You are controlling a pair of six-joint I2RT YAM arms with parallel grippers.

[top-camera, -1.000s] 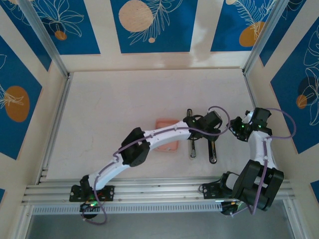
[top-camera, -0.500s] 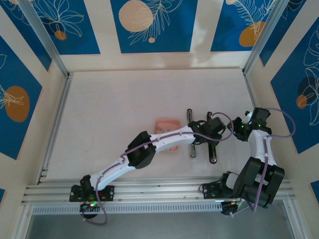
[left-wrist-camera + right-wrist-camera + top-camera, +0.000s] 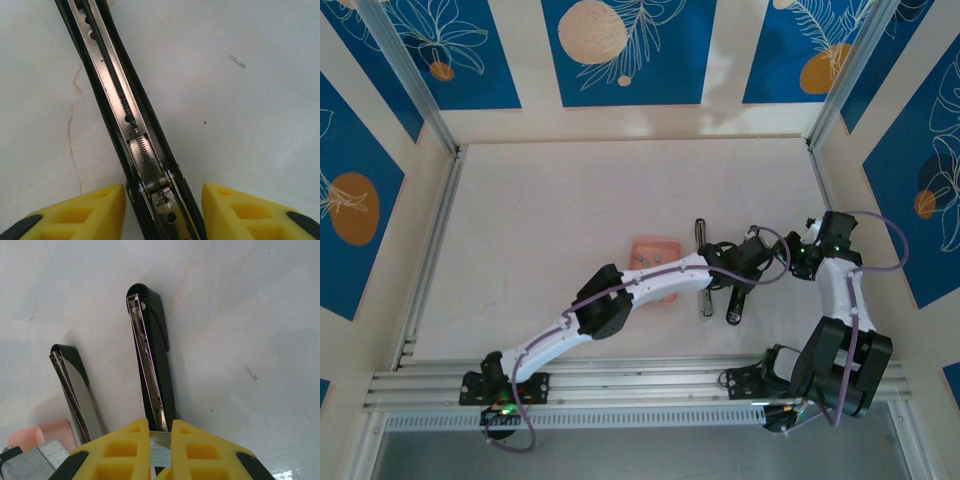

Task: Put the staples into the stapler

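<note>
Staples are not identifiable; judged light, brittle strips, best pinched by their long sides. Left gripper point(image 3: 162, 210) jaws are straddling, spread, the black open stapler point(image 3: 130, 130) at centre frame. Right gripper point(image 3: 160, 450) jaws are pinching a small grey piece.

1. From where I stand, no lettering, brand or number can be read on the stapler point(image 3: 152, 360), on the pink tray point(image 3: 654, 268) or on the arms.
2. The blue wall panels point(image 3: 620, 50) carry only drawn leaves and orange circles, no words.
3. The desk point(image 3: 570, 220) bears no label.
</note>
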